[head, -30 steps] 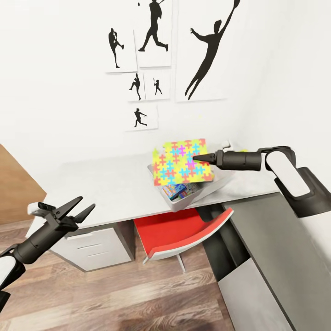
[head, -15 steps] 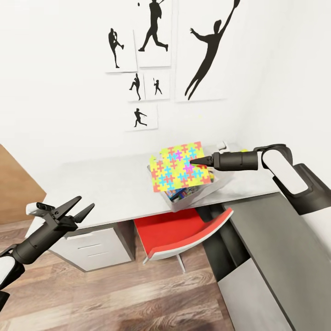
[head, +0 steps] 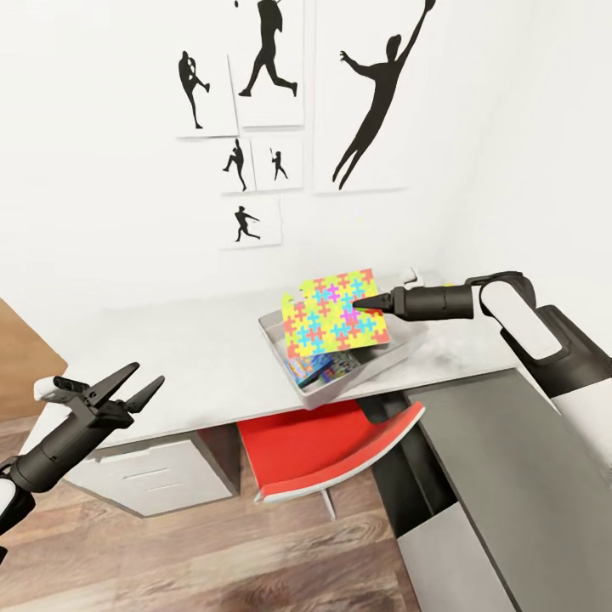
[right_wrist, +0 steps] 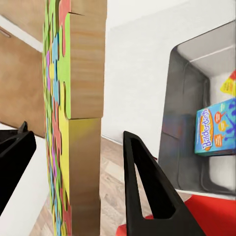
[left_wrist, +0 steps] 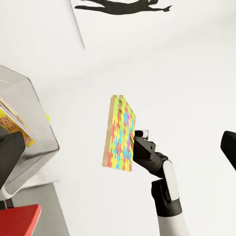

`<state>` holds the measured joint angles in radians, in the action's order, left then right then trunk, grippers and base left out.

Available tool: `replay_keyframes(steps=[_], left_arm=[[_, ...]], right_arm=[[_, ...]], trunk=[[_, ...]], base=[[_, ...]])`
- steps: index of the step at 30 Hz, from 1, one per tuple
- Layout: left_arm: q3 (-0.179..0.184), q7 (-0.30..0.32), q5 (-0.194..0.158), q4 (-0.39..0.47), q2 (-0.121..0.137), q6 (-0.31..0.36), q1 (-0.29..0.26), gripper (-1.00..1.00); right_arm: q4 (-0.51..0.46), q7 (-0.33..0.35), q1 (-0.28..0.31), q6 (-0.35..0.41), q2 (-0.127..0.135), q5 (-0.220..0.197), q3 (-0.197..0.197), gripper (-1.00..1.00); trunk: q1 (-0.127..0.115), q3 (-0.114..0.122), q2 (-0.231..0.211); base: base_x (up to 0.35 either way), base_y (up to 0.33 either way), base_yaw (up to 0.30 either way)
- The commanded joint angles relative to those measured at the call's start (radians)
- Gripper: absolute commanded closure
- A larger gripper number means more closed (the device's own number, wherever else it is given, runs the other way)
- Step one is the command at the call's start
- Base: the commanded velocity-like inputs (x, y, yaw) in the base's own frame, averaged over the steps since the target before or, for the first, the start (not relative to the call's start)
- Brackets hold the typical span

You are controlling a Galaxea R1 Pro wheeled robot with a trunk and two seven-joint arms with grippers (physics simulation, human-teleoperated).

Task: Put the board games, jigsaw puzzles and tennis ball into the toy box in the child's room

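Observation:
My right gripper (head: 356,303) is shut on a jigsaw puzzle (head: 335,314), a multicoloured square held tilted on edge in the air above the toy box (head: 274,328). The light-grey toy box sits on the table (head: 187,353) and holds board games (head: 320,366) with bright print. The right wrist view looks along the puzzle's edge (right_wrist: 73,123) between the fingers (right_wrist: 147,191), with the box (right_wrist: 189,98) and a blue board game (right_wrist: 216,127) beyond. The left wrist view sees the puzzle (left_wrist: 119,133) edge-on. My left gripper (head: 146,376) hangs open and empty off the table's near left corner.
A red chair (head: 331,438) is tucked under the table below the toy box. The dark grey desk section (head: 501,476) runs along the right. White drawers (head: 153,476) stand under the left end. Silhouette athlete pictures (head: 365,93) hang on the white wall.
The head camera has shifted, so the whole picture sits differently. My right gripper has kept the puzzle about where it was over the toy box. The left arm has barely moved.

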<state>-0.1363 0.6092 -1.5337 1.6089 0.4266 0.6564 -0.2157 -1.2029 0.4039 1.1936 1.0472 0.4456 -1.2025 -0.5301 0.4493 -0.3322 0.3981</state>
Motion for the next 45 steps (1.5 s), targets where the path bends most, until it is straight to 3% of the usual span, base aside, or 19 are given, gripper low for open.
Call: replay_keyframes(steps=[1,15,22,31,36,45], left_arm=[[-0.002,-0.001,-0.006,0.000,0.000,0.006,0.000,-1.00],[-0.009,0.000,-0.006,0.000,0.000,0.008,0.002,-1.00],[-0.009,0.000,-0.006,0.000,0.000,0.008,0.002,-1.00],[-0.009,0.000,-0.006,0.000,0.000,0.008,0.002,-1.00],[-0.009,0.000,-0.006,0.000,0.000,0.008,0.002,-1.00],[-0.009,0.000,-0.006,0.000,0.000,0.008,0.002,-1.00]], right_arm=[[0.003,0.011,0.001,0.000,0.000,0.009,-0.002,1.00],[0.051,0.009,0.022,0.000,-0.006,0.018,-0.012,1.00],[0.067,0.009,0.031,0.000,-0.011,0.022,-0.079,1.00],[0.070,0.011,0.063,0.000,-0.010,0.022,-0.118,1.00],[0.068,0.011,0.101,0.000,-0.004,0.022,-0.193,1.00],[0.070,0.018,0.171,0.000,-0.001,0.020,-0.280,1.00]], trunk=[[0.001,-0.002,0.002],[0.001,-0.002,0.002],[0.001,-0.002,0.002],[0.001,-0.002,0.002],[0.001,-0.002,0.002],[0.001,-0.002,0.002]], base=[[0.054,-0.033,0.000],[0.015,-0.009,0.000],[0.001,-0.001,0.000],[0.000,0.000,0.000],[0.000,0.000,0.000],[0.000,0.000,0.000]])
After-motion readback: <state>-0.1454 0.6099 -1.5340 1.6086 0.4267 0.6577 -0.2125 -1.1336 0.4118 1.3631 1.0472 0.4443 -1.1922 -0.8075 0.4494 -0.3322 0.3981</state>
